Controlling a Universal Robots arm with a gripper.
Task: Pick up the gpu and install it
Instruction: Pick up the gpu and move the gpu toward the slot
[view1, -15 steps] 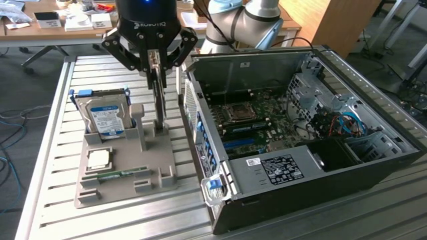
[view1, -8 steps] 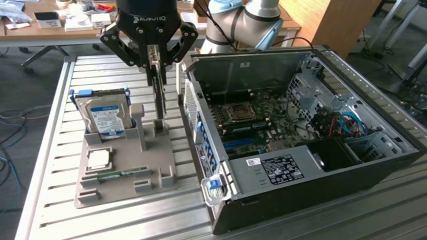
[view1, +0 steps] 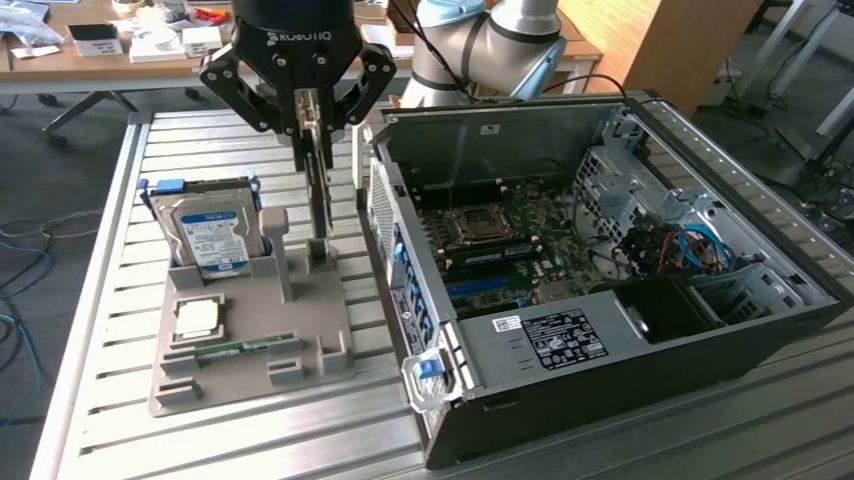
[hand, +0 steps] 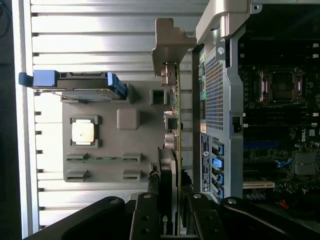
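The arm hangs straight down over the slatted table (view1: 94, 400), its wrist vertical and the gripper (view1: 310, 125) pointing at the grey parts holder (view1: 240, 370). The fingers (hand: 146, 215) are clamped from both sides on the upper edge of the gpu (view1: 322, 190), which stands on edge, upright, between the hard drive (view1: 214, 235) and the open computer case (view1: 747, 330). The card's lower end reaches the holder's upright post; whether it rests there, I cannot tell.

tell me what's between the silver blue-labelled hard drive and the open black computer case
The thin dark gpu card, upright on edge with the black gripper closed on its top; the exterior view shows it.
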